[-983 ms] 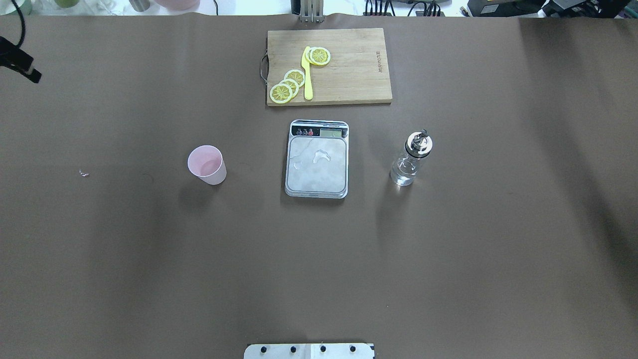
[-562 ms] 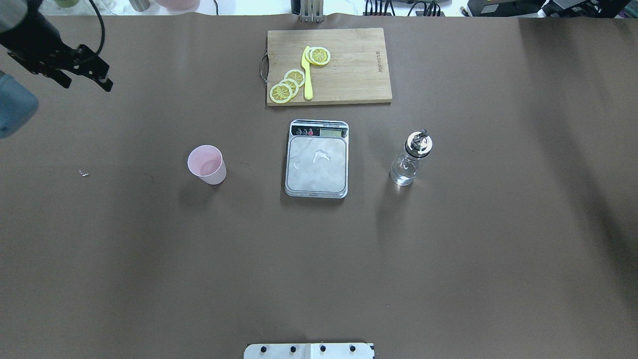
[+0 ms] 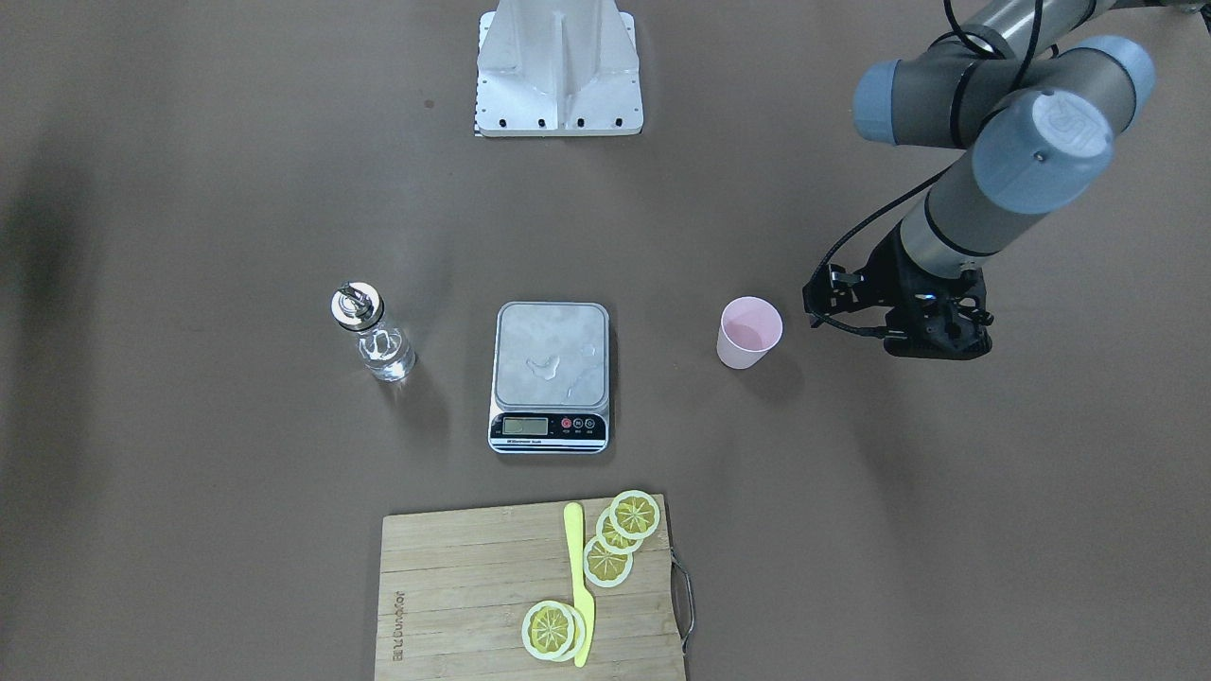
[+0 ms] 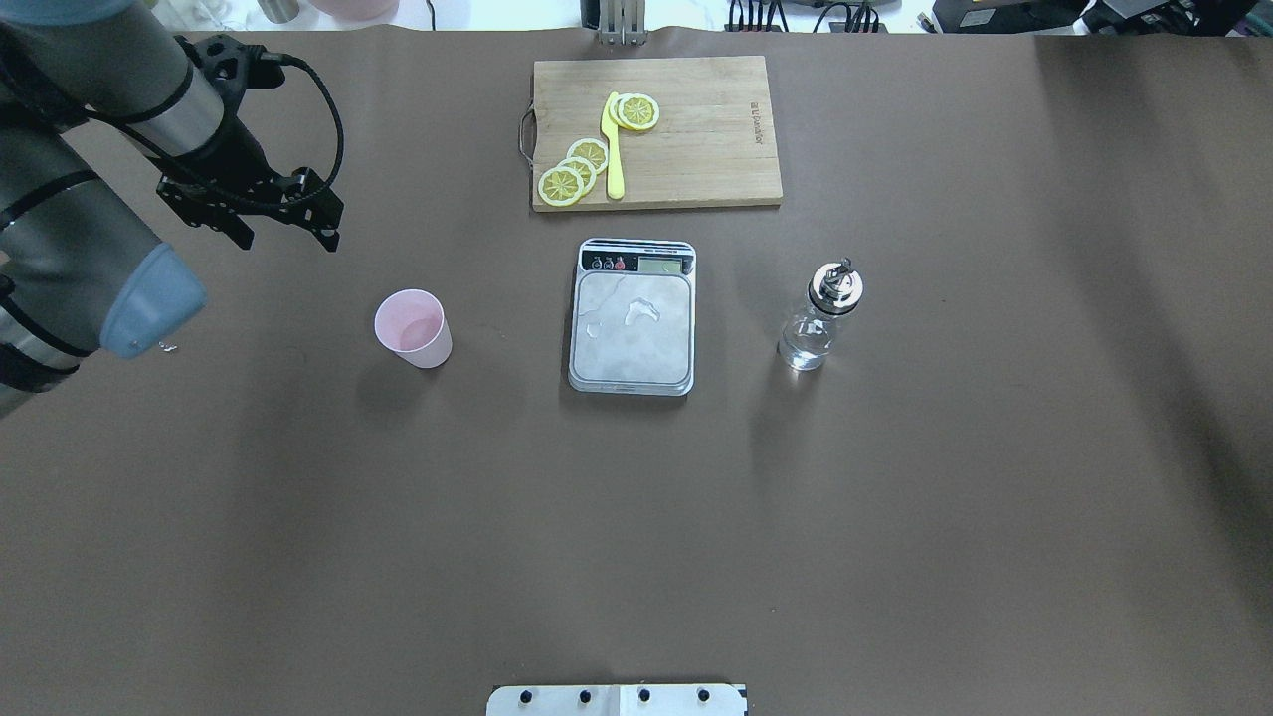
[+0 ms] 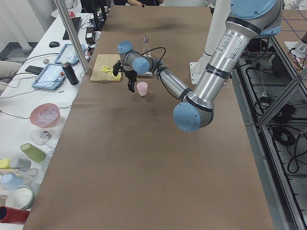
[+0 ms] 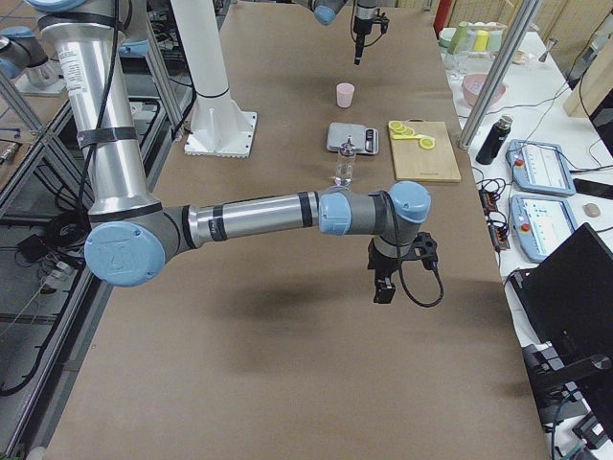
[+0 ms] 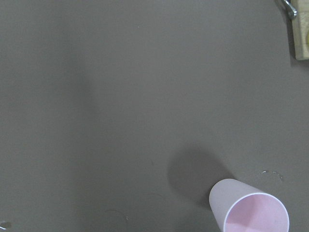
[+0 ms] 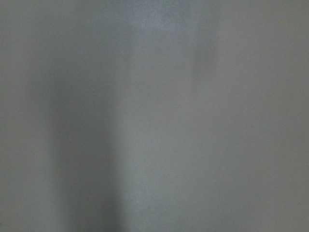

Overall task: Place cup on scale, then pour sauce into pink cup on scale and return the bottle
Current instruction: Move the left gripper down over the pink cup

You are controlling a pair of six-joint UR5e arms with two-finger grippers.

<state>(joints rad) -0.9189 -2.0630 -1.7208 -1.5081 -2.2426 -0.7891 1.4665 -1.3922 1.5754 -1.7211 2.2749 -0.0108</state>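
One cup (image 4: 413, 328) upright | near left end effector (image 4: 286, 237), not touching | jaws spread

Opposed overhead and front views, shared scale (image 4: 633, 333)

The left claw (image 4: 288, 231) hangs pointing down, jaws spread and empty; the right claw (image 6: 384, 286) points down, jaw state unclear.

The left pincer (image 4: 286, 235) is over the brown surface (image 4: 636, 517), its fingers spread apart and holding nothing. The pink cup (image 4: 413, 328) stands upright near it, to its right and closer to the robot, not touching. Farther right of the pincer lies the scale (image 4: 633, 318), with wet patches on its platform. Beyond the scale stands the bottle (image 4: 820, 316).
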